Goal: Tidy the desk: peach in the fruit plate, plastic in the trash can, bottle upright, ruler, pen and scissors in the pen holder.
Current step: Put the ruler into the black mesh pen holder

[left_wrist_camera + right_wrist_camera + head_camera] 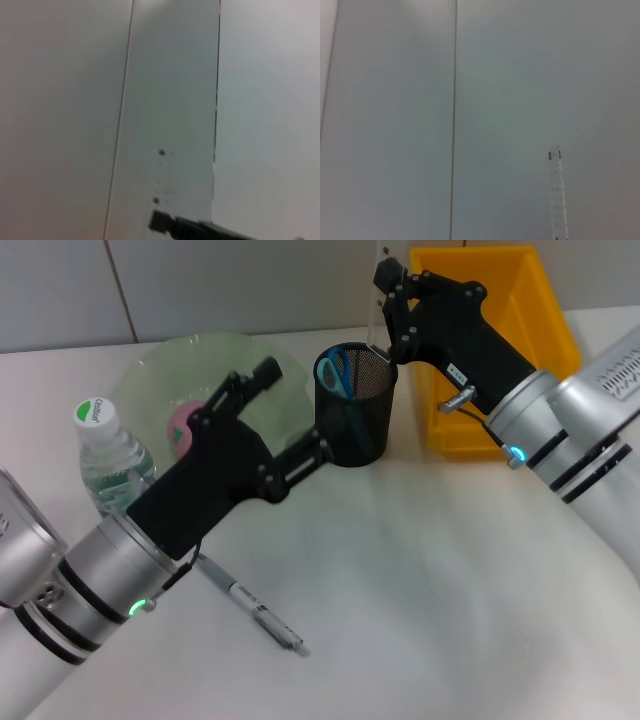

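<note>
My right gripper (388,310) hangs over the black mesh pen holder (356,430), shut on the clear ruler (379,302), which stands upright with its low end at the holder's rim. The ruler's tip (555,195) shows in the right wrist view. The blue scissors (335,371) stand inside the holder. My left gripper (295,410) is open and empty, between the fruit plate (160,365) and the holder. A pink peach (179,426) lies in the plate. The bottle (106,453) stands upright at the left. The pen (256,611) lies on the desk (430,580). Plastic is in view.
The yellow trash can (545,320) stands behind my right arm at the back right. A grey panelled wall (165,100) runs behind the desk. The desk's front right stretch is bare white.
</note>
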Controlling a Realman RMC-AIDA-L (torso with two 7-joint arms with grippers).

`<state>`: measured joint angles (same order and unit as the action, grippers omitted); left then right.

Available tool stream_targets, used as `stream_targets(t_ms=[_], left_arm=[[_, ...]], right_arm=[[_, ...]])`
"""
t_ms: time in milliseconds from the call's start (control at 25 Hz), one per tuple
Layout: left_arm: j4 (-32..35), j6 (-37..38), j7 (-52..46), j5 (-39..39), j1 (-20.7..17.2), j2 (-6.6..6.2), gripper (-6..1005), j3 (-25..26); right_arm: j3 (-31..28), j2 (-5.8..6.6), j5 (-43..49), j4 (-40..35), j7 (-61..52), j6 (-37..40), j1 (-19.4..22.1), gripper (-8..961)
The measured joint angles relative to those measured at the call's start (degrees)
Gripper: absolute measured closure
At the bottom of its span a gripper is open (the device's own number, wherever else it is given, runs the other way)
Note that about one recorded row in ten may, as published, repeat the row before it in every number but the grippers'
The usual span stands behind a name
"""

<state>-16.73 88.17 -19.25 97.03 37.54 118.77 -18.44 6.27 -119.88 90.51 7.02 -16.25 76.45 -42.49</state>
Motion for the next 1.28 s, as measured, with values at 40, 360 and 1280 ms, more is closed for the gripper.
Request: stream_targets(t_ms=[40, 360, 1280], left_arm=[[0.56, -0.45, -1.03, 0.67, -0.21, -0.01, 158, -0.01], [4.95, -2.47, -6.16, 6.1, -2.07, -0.13, 158, -0.64], [7.15, -1.84, -7.89, 6.59, -5.9, -0.2, 159, -0.99]], right_arm=[[-0.05, 0.0, 0.02, 0.03, 0.0, -0.57, -0.19, 945], [-0.34, 0.0, 0.03, 0.75, -0.07, -5.46, -1.61, 945], [-4.08, 0.0, 0.01, 1.93, 0.08, -16.44, -4.97, 944]])
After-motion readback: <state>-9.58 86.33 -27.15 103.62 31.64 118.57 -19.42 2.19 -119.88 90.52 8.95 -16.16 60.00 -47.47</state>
